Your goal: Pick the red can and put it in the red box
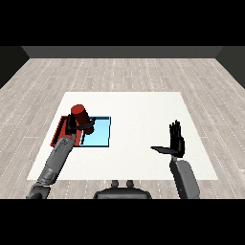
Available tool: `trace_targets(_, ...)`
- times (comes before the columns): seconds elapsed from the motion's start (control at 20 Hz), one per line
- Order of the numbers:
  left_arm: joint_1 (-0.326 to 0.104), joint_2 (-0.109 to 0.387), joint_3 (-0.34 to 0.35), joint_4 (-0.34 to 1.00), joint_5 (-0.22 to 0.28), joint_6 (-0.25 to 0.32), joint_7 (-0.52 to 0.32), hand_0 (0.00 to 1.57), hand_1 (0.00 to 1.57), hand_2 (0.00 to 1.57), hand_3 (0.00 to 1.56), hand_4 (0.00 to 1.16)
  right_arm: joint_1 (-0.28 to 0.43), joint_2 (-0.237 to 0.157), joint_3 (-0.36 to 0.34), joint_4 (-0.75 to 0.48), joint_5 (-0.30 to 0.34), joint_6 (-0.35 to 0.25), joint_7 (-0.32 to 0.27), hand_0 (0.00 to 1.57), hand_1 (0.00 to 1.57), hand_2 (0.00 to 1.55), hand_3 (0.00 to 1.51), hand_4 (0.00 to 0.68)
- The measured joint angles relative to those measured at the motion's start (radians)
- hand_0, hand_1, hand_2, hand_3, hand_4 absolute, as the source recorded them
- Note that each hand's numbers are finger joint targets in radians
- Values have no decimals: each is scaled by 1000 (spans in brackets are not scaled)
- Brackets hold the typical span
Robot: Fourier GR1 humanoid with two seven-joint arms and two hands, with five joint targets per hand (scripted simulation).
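— White table, matte and square-edged, set on pale grey plank flooring; dark wall closing off the far end of the room. And on the left side?

— Held the red can, the left hand; fingers and thumb curled round its lower part, can tilted a little, top end away from the wrist.

— Where relative to the trays?

— Hung over the border between the trays, much of the red tray showing on both sides of the forearm. Light blue tray just beside that hand on its inner side, touching the red one along a shared edge. Could not tell whether can touched tray floor or stayed above it.

— Right hand?

— Well apart from both trays, raised over bare white surface. Right hand stood upright, fingers straight and pointing away, thumb stuck out sideways toward the trays. Held nothing.

— Anything else on the surface?

— Nothing.
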Motion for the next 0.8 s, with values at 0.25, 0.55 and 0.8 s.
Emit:
trace_targets(0.25, -60, 49, 84, 247, 1, -42, -20, 1571, 1571, 1571, 1476, 1105, 5, 2, -6, 50, 17, 12, -29, 0, 0, 0, 0, 0)
trace_targets(0.55, -108, 56, 177, 597, 4, -59, -149, 1571, 1571, 1571, 1501, 1040, -10, 2, -15, 71, 30, 24, -59, 0, 0, 0, 0, 0)
trace_targets(0.8, -179, 59, 195, 851, -45, -21, -149, 697, 697, 753, 825, 826, -29, -3, -23, 81, 42, 31, -82, 0, 0, 0, 0, 0)
